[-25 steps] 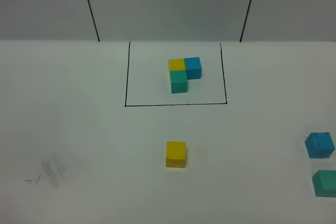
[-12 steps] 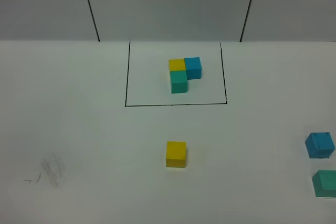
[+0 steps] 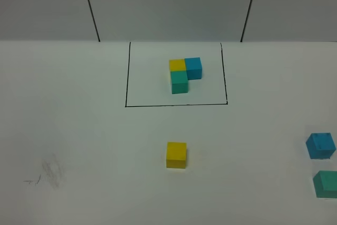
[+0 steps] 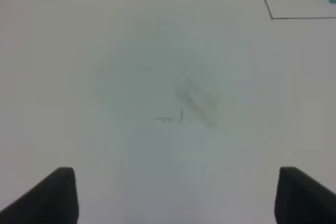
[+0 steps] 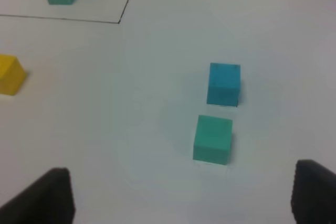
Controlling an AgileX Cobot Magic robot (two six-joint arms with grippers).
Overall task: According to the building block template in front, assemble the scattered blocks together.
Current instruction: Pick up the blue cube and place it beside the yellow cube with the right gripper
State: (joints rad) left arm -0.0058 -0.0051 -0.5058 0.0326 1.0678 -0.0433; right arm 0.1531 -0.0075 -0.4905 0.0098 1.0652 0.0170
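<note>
The left jaws and right jaws are held wide and empty above the tabletop (image 3: 95, 130), presumably readied for a first pick. By the right edge, toward the near corner, the green cube (image 3: 326, 184) is seen, with the blue cube (image 3: 320, 146) just beyond it and apart. The yellow cube (image 3: 176, 155) is found mid-tabletop. Toward the far edge, the template (image 3: 184, 75) is set as reference inside the black outline (image 3: 176, 105), where nothing else is enclosed.
</note>
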